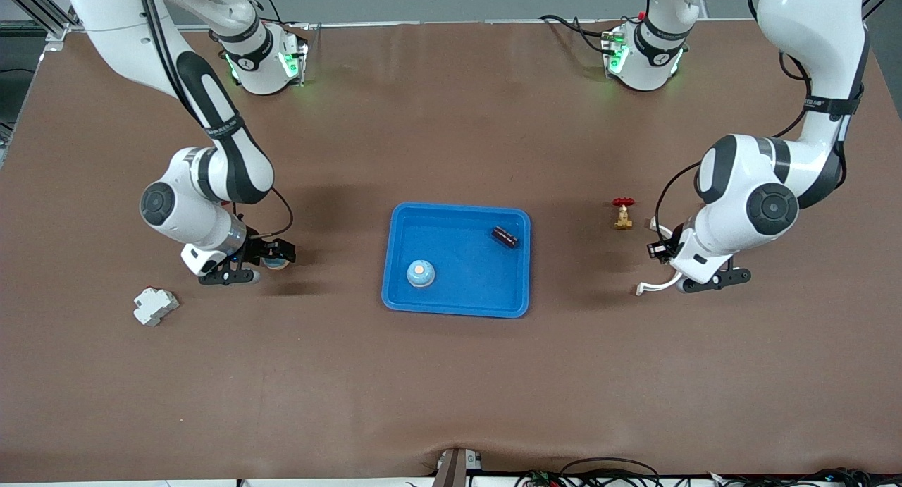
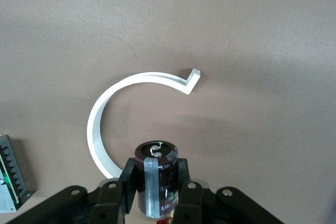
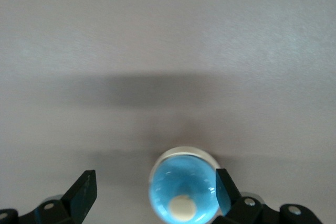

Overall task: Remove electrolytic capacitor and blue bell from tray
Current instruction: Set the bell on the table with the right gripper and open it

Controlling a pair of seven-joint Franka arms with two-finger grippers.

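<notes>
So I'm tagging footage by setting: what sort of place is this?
Likely a robotics lab bench: two arms bolted to a brown-matted table, a blue tray, and loose parts such as a valve and a capacitor.

White arms, black joint bands, black hands; bases glow green, seemingly LEDs.

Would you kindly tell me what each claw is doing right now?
Left claw: closed on an upright dark cylindrical capacitor.
Right claw: open, fingers either side of a round blue bell on the brown table.
</notes>
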